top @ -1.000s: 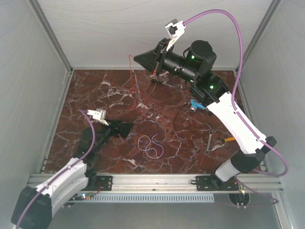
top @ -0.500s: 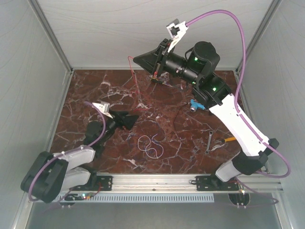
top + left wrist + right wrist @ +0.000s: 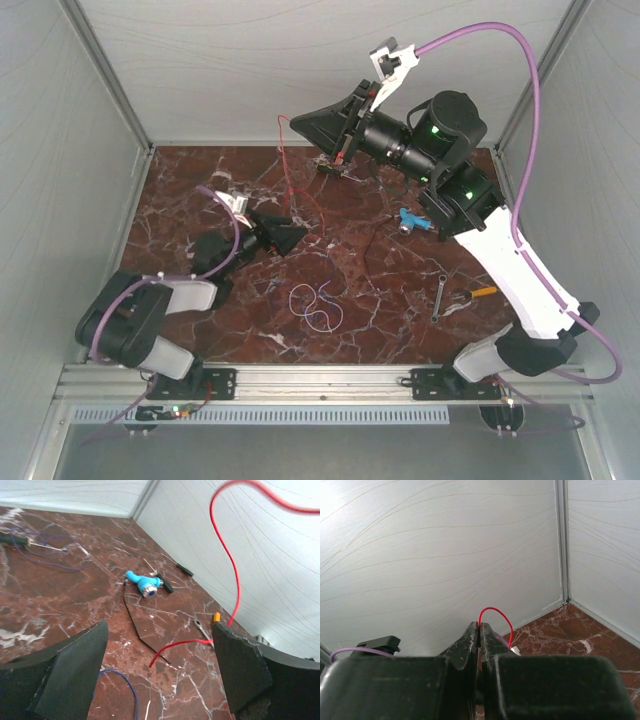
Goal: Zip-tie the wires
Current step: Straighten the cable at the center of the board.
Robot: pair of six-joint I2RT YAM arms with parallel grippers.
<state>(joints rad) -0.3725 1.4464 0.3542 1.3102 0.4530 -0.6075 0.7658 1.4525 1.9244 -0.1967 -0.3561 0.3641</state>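
Pinching a red wire [image 3: 495, 608] aloft is the right pincer [image 3: 479, 629], while the left pincer [image 3: 159, 630] stands spread wide.

A polished surface [image 3: 380, 300] of dark red, white-veined stone pattern lies between matt white walls [image 3: 230, 70] with a faint wavy grain. The left gripper [image 3: 159, 635] has matt black, scuffed jaws. The red wire [image 3: 236, 582] wears a smooth plastic sheath, and the small tool [image 3: 142, 582] is glossy blue plastic.
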